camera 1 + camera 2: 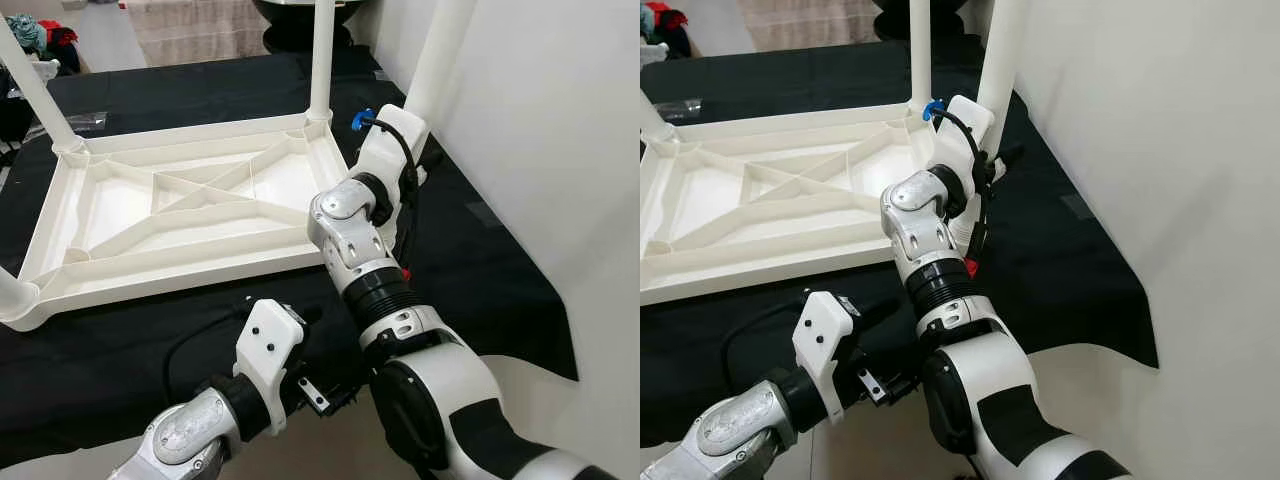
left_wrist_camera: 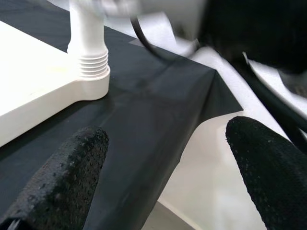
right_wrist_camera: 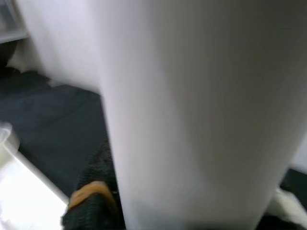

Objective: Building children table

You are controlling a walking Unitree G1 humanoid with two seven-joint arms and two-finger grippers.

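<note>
A white plastic tabletop (image 1: 180, 205) lies upside down on a black cloth (image 1: 470, 260). White legs stand in its far right corner (image 1: 321, 60), far left corner (image 1: 35, 95) and near left corner (image 1: 12, 296). My right gripper (image 1: 992, 165) is shut on a fourth white leg (image 1: 440, 50) at the near right corner. That leg's threaded end (image 2: 91, 62) sits in the corner socket with threads showing. In the right wrist view the leg (image 3: 192, 110) is close up beside a black finger (image 3: 91, 201). My left gripper (image 2: 168, 143) is open and low at the cloth's front edge, holding nothing.
A white wall (image 1: 560, 150) rises close on the right, just past the cloth's edge. Clothes (image 1: 45, 35) and a beige mat (image 1: 195, 30) lie on the floor beyond the cloth. The light floor (image 2: 206, 191) starts just past the cloth's front edge.
</note>
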